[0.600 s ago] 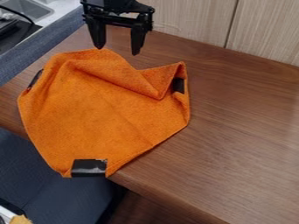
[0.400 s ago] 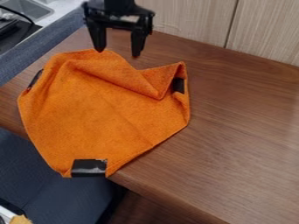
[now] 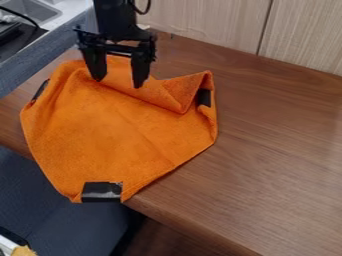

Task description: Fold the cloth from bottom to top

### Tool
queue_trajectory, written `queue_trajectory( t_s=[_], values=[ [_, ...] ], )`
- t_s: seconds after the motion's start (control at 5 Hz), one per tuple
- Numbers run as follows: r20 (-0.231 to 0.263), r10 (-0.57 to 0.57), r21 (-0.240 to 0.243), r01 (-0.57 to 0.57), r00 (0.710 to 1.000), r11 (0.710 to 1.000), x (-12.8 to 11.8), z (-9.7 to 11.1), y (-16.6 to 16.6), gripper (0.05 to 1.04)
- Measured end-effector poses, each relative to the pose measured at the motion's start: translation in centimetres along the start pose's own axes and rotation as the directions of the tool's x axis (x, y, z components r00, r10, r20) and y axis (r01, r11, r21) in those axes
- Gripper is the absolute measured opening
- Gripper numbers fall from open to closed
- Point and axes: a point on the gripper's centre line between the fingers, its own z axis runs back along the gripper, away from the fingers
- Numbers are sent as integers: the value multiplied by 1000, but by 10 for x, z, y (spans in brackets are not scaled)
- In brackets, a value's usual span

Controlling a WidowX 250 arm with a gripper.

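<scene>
Comes in from the top edge as a black arm [image 3: 115, 17], with the hand [image 3: 118, 83] pointing down over the upper part of the orange cloth [image 3: 110, 135]. Holds the 2 fingers [image 3: 97, 67] of the hand wide apart, so open; cannot tell from here whether touching the cloth. Lies, as cloth, across the left part of the brown wooden desk [image 3: 267, 150], with the lower left side sticking out past the desk's edge. Has a flap doubled over along the top, slanting down to a point near the right side. Bears 3 black patches: 1 at the left edge [image 3: 41, 90], 1 at the right [image 3: 204, 97], 1 at the bottom [image 3: 101, 191]. Backs onto a pale wood panel [image 3: 207, 20].
</scene>
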Motion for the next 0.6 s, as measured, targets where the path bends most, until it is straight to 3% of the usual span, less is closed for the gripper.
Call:
queue_trajectory(
  t_s=[0.2, 0.6],
  values=[
    [22, -89, -25, 90, 996, 996, -25, 2, -12, 1000],
    [-9, -322, -53, 321, 947, 945, -68, -19, -43, 1001]
  ],
)
